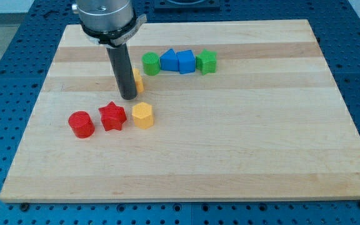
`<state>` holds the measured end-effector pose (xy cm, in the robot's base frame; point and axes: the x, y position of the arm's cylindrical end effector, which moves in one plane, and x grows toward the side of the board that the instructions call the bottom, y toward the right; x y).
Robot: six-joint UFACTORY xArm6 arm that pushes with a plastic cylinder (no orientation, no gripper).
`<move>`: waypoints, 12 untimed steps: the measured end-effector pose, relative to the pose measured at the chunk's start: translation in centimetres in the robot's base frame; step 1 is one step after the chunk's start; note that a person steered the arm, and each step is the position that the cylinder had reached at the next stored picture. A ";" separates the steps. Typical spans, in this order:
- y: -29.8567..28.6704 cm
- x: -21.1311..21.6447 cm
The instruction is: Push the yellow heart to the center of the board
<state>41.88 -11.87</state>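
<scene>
my tip (129,97) touching yellow heart (138,80), hiding its left | no hand, state untellable

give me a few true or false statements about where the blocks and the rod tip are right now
1. My tip is beside the yellow heart, which the rod partly hides. True.
2. The red star lies between the red cylinder and the yellow hexagon. True.
3. The two blue blocks sit at the board's bottom edge. False: they are near the top, between two green blocks.
4. The yellow heart is at the board's center. False: it is upper left of center.
</scene>
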 end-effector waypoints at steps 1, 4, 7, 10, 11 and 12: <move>0.0 0.0; -5.4 -0.2; -5.2 -4.4; 2.5 -3.3; 5.8 -3.0; 3.2 0.9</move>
